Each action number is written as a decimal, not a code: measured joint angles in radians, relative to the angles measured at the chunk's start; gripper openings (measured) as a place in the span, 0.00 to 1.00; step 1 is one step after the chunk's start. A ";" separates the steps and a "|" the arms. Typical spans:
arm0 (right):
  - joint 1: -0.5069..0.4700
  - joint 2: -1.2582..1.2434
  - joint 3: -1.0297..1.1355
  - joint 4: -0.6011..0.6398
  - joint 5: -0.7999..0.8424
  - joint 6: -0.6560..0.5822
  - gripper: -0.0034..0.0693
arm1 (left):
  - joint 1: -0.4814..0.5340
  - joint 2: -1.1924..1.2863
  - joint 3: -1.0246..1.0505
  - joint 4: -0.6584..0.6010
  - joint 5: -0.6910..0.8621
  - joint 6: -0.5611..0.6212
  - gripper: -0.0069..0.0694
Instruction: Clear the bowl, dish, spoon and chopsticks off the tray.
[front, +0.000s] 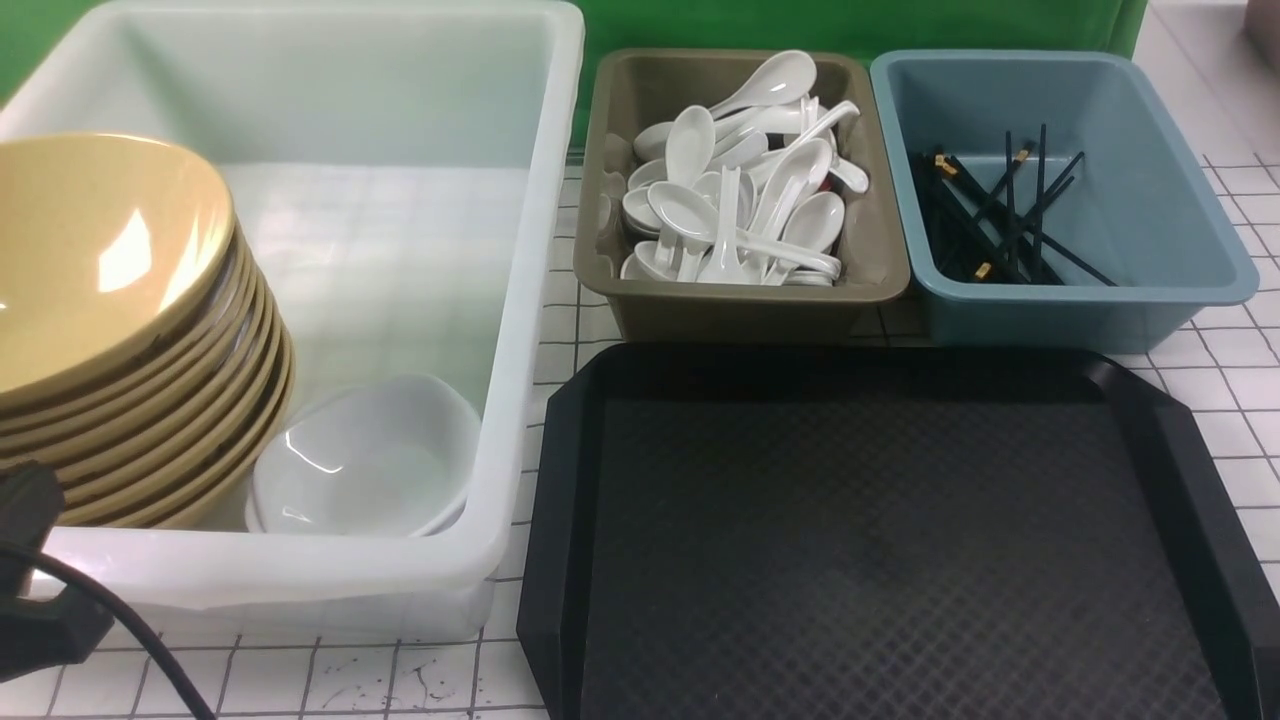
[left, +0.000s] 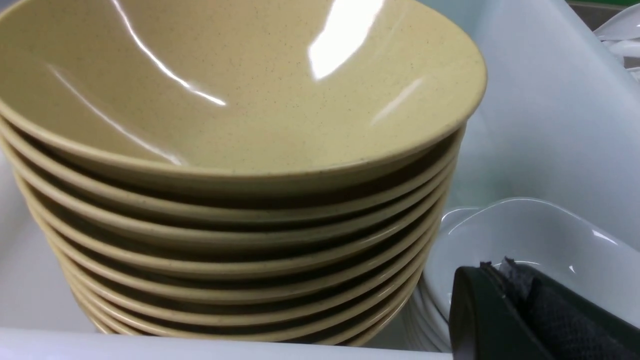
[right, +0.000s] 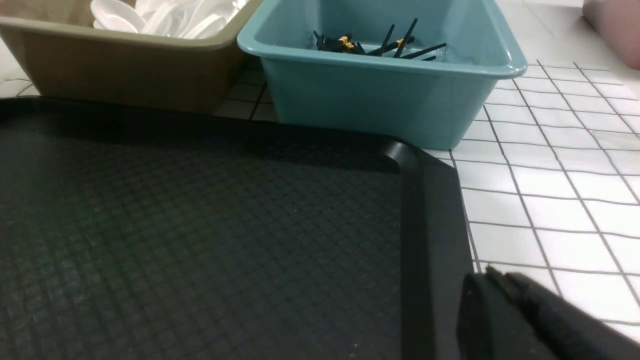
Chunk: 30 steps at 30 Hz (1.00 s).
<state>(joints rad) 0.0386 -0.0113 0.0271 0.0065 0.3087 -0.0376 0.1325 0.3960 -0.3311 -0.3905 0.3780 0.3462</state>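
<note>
The black tray (front: 880, 540) lies bare in front of me; it also shows in the right wrist view (right: 200, 225). A stack of yellow bowls (front: 90, 250) stands tilted in the white tub; the top bowl (left: 240, 85) is empty. White dishes (front: 365, 460) sit stacked beside it (left: 540, 240). White spoons (front: 740, 180) fill the grey-brown tub. Black chopsticks (front: 1000, 220) lie in the blue tub. My left gripper (left: 495, 267) is shut and empty, at the white tub's near wall, by the yellow bowls. My right gripper (right: 492, 275) is nearly shut, over the tray's right rim.
The white tub (front: 540, 200) stands at the left, the grey-brown tub (front: 740, 310) and the blue tub (front: 1150, 150) behind the tray. The table is white with a grey grid (front: 1240, 400). A black cable (front: 150, 640) runs from my left arm.
</note>
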 joint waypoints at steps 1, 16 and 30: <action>0.000 0.000 0.000 0.000 0.000 0.000 0.11 | -0.001 -0.002 0.001 0.000 0.000 0.000 0.08; 0.000 0.000 0.000 0.000 0.002 0.000 0.12 | -0.033 -0.408 0.297 0.155 0.065 -0.059 0.08; 0.000 0.000 0.000 0.000 0.003 0.000 0.15 | -0.131 -0.410 0.348 0.278 -0.015 -0.185 0.08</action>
<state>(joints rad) 0.0386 -0.0113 0.0271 0.0065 0.3114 -0.0376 0.0013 -0.0136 0.0172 -0.1127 0.3632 0.1613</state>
